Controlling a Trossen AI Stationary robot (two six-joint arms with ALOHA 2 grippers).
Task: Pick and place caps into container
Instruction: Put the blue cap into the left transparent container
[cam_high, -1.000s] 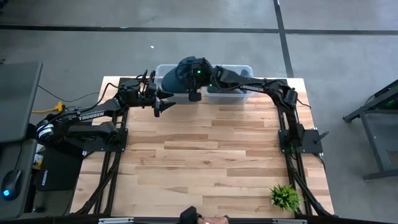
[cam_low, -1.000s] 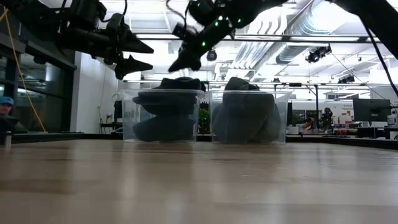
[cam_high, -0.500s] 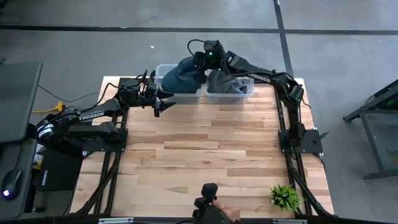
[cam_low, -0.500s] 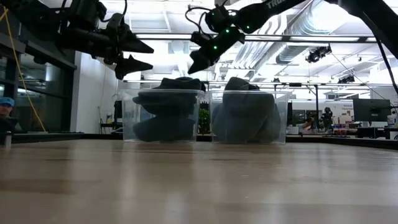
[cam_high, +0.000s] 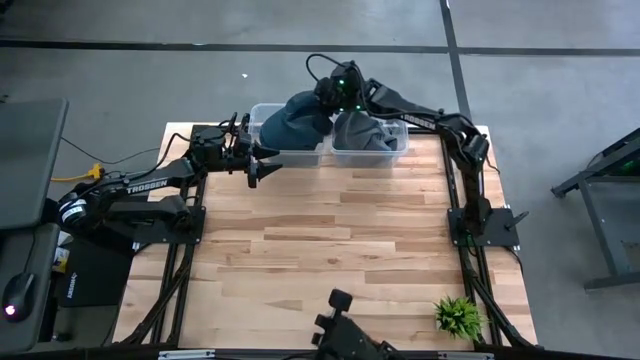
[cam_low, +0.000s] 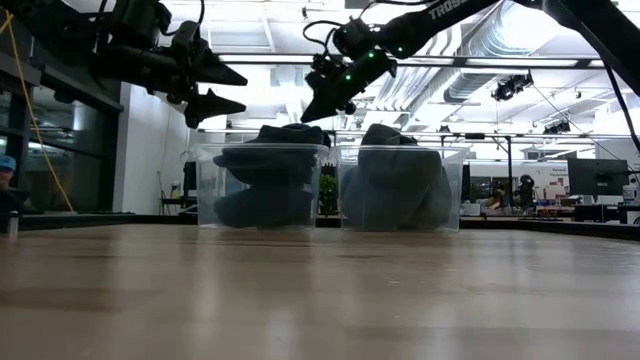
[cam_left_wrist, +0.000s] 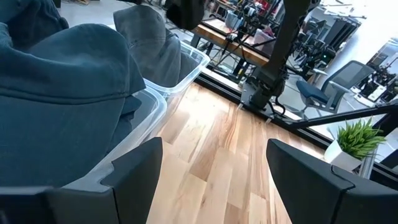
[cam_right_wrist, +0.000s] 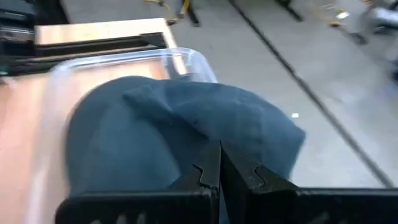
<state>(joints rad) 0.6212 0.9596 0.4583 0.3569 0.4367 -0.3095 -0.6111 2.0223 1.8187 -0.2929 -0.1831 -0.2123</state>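
Dark navy caps (cam_high: 295, 118) are piled in the left clear bin (cam_high: 262, 112), and the top one rises above its rim (cam_low: 290, 133). Slate grey caps (cam_high: 365, 132) fill the right clear bin (cam_high: 398, 148). My right gripper (cam_right_wrist: 219, 165) is shut and empty. It hovers just above the far side of the navy pile (cam_low: 306, 114). My left gripper (cam_left_wrist: 214, 168) is open and waits in the air by the left bin's near left corner (cam_high: 262, 166). In the left wrist view, the top navy cap (cam_left_wrist: 68, 93) bulges over the bin's edge.
Both bins stand side by side at the table's far edge. A small green plant (cam_high: 458, 316) sits at the near right corner. A dark device (cam_high: 340, 325) shows at the table's near edge. Bare wood (cam_high: 330, 240) lies between the bins and the near edge.
My right gripper has drawn back from over the left bin's near side toward the far edge and risen a little, staying shut. This has uncovered the navy pile in the high view. The dark device at the near edge has come further into view.
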